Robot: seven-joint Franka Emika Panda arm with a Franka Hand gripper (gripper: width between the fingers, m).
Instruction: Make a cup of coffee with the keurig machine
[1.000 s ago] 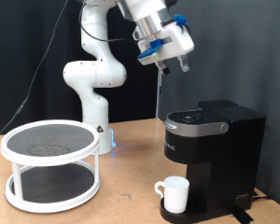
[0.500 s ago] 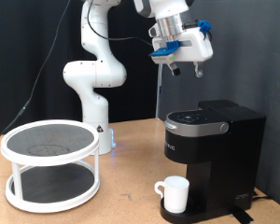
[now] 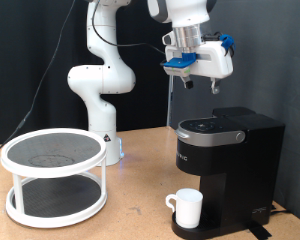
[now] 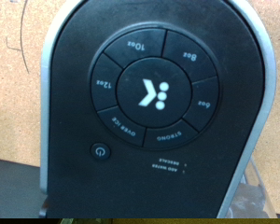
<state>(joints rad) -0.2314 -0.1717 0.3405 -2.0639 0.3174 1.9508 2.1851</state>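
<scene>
Presently catalogued: the keurig machine (image 3: 228,160), black and boxy, is standing on the wooden table (image 3: 130,215) at the exterior view's right, its domed lid lying shut. The cup (image 3: 186,210), a white mug, is sitting on the drip tray at the machine's base, handle pointing toward the exterior view's left; its inside is not visible. The gripper (image 3: 198,76) is hanging in the air well above the machine's top panel, touching nothing, and its fingers are parted. A white two-tier round rack (image 3: 54,176) with dark mesh shelves is standing at the exterior view's left, both shelves bare. The wrist view is showing the control panel (image 4: 152,91) filling the frame: a ring of size buttons around a lit centre logo.
</scene>
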